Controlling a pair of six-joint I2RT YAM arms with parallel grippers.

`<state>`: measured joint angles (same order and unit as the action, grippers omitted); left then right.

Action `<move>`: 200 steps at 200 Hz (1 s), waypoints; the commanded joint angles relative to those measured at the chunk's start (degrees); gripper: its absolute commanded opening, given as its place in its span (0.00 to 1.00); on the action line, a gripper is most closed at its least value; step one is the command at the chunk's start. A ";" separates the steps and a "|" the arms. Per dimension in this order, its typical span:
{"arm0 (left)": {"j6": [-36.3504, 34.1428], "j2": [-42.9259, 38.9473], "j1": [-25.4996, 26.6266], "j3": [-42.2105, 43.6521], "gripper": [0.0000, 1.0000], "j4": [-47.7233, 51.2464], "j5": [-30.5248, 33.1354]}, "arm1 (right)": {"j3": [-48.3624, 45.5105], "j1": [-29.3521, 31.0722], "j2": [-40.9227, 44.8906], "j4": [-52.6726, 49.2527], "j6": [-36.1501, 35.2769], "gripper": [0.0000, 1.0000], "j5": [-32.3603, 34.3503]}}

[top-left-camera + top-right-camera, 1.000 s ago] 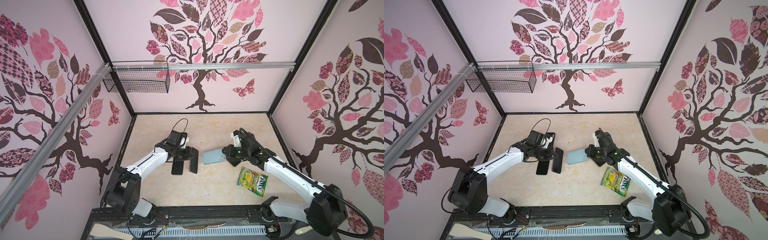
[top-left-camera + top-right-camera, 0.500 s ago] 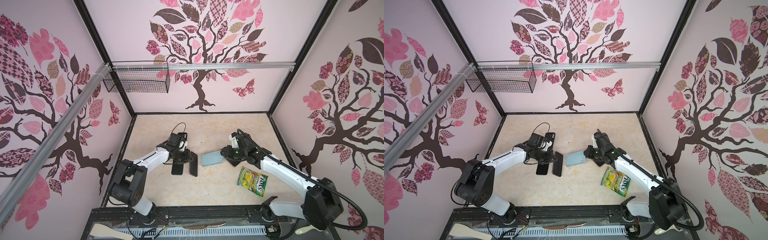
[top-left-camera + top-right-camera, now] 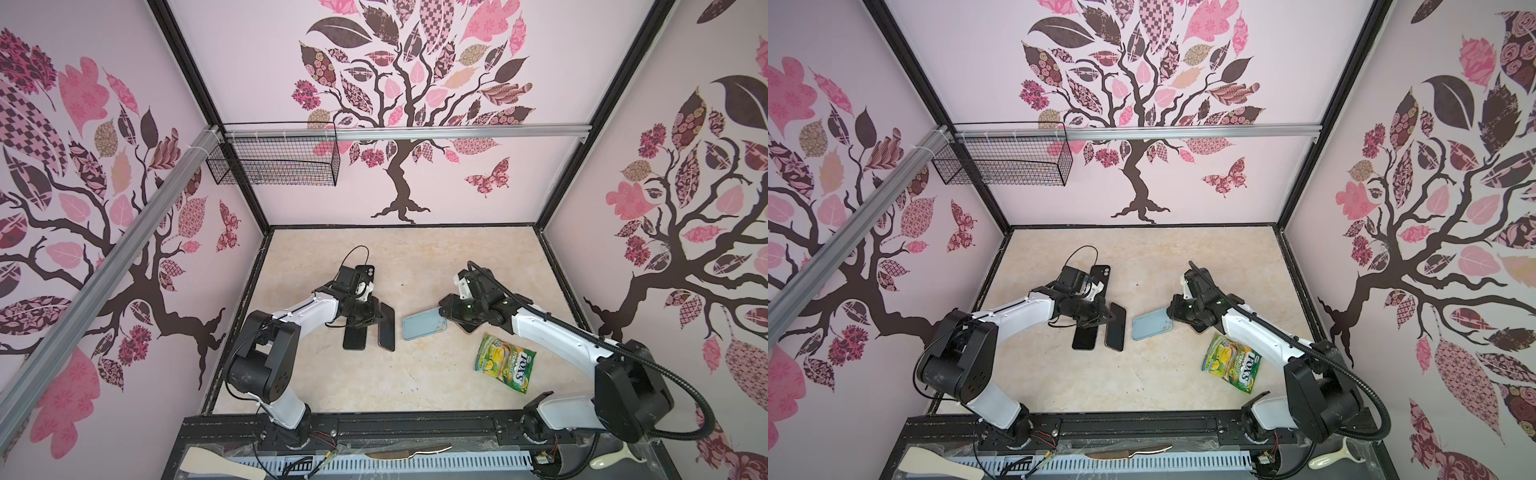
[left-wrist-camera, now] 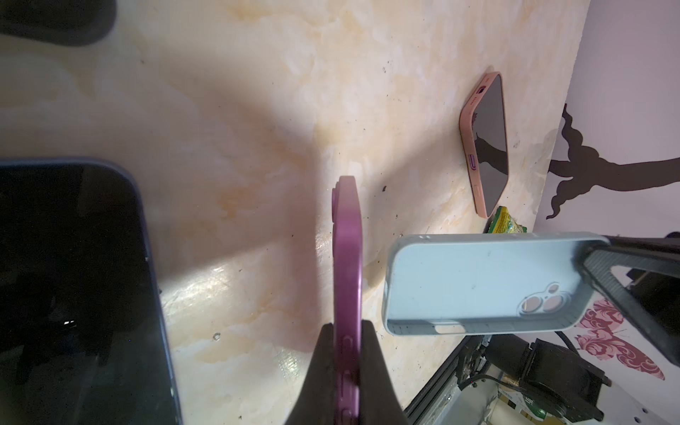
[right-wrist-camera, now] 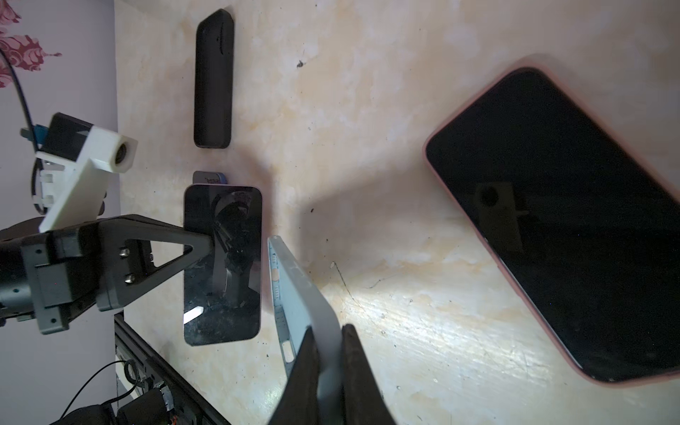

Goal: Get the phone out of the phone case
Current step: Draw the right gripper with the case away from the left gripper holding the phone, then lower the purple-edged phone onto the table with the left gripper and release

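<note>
My left gripper [image 3: 376, 318] [image 4: 347, 323] is shut on the edge of the purple-rimmed phone [image 3: 387, 332] [image 4: 347, 257], which stands on its side over the table with no case on it. The empty light blue phone case [image 3: 422, 327] [image 4: 478, 283] hangs a short gap to the phone's right, its hollow side facing the phone. My right gripper [image 3: 442, 316] [image 5: 327, 327] is shut on the camera-hole end of that case [image 5: 301, 294]. In both top views phone [image 3: 1116, 334] and case [image 3: 1150, 326] are apart and do not touch.
A black phone [image 3: 354, 338] lies flat beside the held phone, and an empty black phone case lies behind the left wrist. A pink-cased phone [image 5: 559, 220] lies under the right arm. A green snack packet [image 3: 505, 368] sits front right. A wire basket [image 3: 274, 166] hangs on the back wall.
Both grippers have drifted slightly toward the front of the table, each keeping its hold. The left arm's shoulder has swung. Phone and case stay apart.
</note>
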<state>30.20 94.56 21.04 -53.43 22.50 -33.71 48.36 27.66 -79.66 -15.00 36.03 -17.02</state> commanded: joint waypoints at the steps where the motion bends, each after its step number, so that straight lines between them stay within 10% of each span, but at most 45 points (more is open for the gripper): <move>1: 0.22 1.27 -0.38 0.16 0.00 -2.68 -1.44 | 2.17 -0.22 -2.66 -1.63 0.96 0.00 -1.26; 200: -0.16 6.41 -1.06 -0.98 0.00 -3.88 -0.24 | 3.45 -1.56 -8.50 1.90 2.99 0.00 0.93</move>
<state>30.00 99.50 20.38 -53.56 17.21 -36.14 49.58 26.55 -87.07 -13.65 38.11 -17.72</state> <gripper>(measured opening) 0.087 0.122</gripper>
